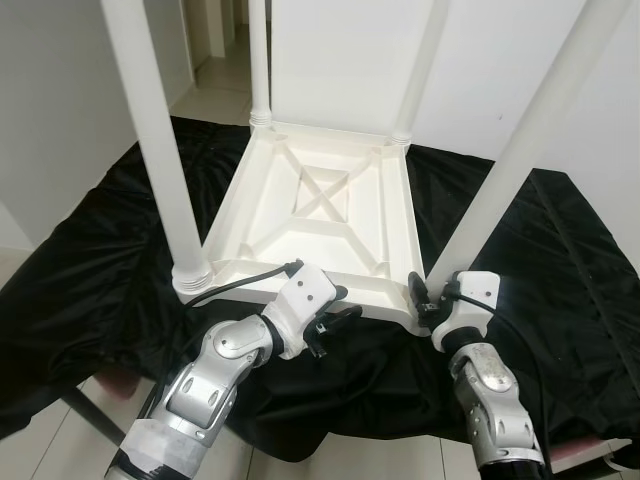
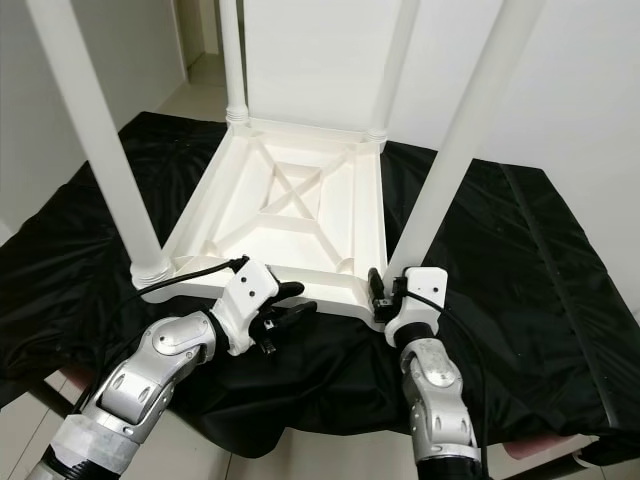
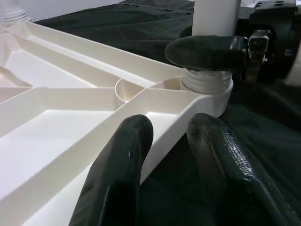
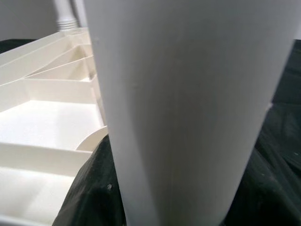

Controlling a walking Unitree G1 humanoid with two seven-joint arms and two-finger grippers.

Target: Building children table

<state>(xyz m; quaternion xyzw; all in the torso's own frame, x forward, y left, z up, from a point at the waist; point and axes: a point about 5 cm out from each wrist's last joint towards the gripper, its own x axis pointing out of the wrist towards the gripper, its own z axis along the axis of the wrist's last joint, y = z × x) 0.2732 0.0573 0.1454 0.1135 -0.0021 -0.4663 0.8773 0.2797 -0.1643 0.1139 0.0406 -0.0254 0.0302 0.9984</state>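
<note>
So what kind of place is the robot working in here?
Probably a room in a home: white walls, a pale tiled floor with a doorway beyond, and a black cloth spread under the upturned white table, whose near leg the right gripper holds.

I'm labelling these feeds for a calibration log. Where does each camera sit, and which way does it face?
Left eye view: on the head, facing forward and down at the upturned white table top on the black cloth; both silver arms show.
Right eye view: same head, same scene.
Left wrist view: along the left gripper, fingers straddling the table's rim.
Right wrist view: close against the near right leg.
Shared: that leg, held by the right gripper.
</note>
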